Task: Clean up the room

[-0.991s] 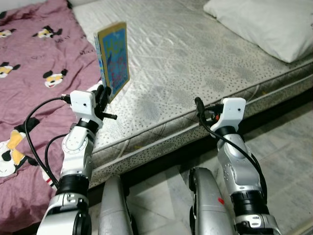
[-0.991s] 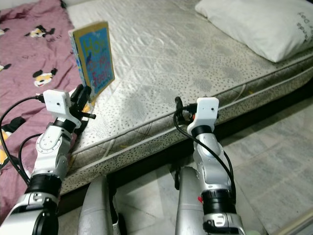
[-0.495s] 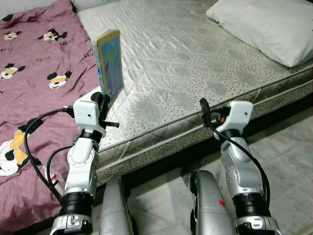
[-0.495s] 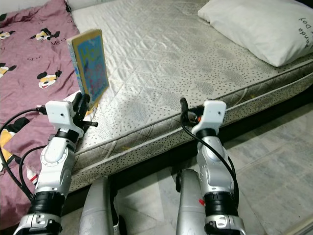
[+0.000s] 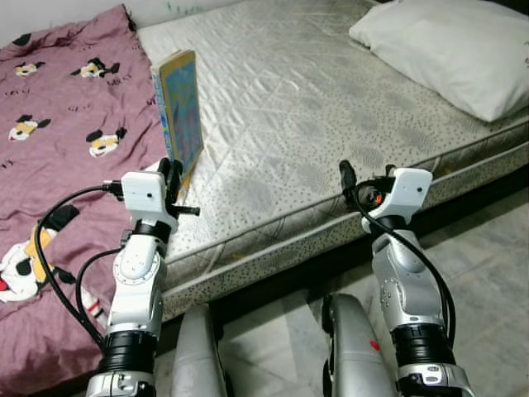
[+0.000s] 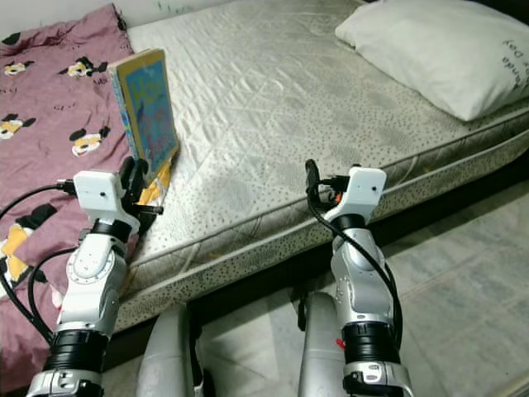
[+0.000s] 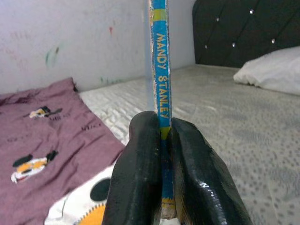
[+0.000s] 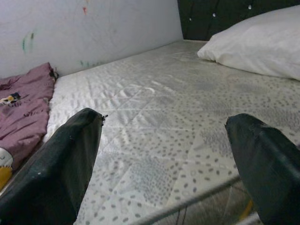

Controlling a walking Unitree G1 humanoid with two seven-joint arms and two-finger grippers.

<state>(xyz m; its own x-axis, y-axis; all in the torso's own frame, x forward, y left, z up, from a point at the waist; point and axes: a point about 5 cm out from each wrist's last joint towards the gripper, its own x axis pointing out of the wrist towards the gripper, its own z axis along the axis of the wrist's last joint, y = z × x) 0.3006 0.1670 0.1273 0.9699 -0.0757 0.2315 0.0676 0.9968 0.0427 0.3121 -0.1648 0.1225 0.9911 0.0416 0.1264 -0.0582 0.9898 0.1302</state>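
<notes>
A thin picture book (image 5: 183, 109) with a blue and yellow cover stands upright above the mattress (image 5: 314, 91). My left gripper (image 5: 171, 176) is shut on the book's lower edge, at the mattress's front left part. In the left wrist view both black fingers (image 7: 140, 173) pinch the blue spine (image 7: 161, 70), which reads "MANDY STANLEY". My right gripper (image 5: 364, 176) hangs open at the mattress's front edge. Its two fingers (image 8: 61, 164) are spread wide with nothing between them.
A maroon blanket (image 5: 58, 141) with cartoon mice covers the bed's left side. A white pillow (image 5: 455, 50) lies at the far right. A grey tiled floor (image 5: 488, 273) runs along the bed's near side. A black tufted headboard (image 8: 225, 11) and a pale wall (image 8: 84, 28) stand behind.
The camera has shifted, showing more of the bed. My left gripper keeps hold of the book, which has turned more edge-on. The right gripper stays open.
</notes>
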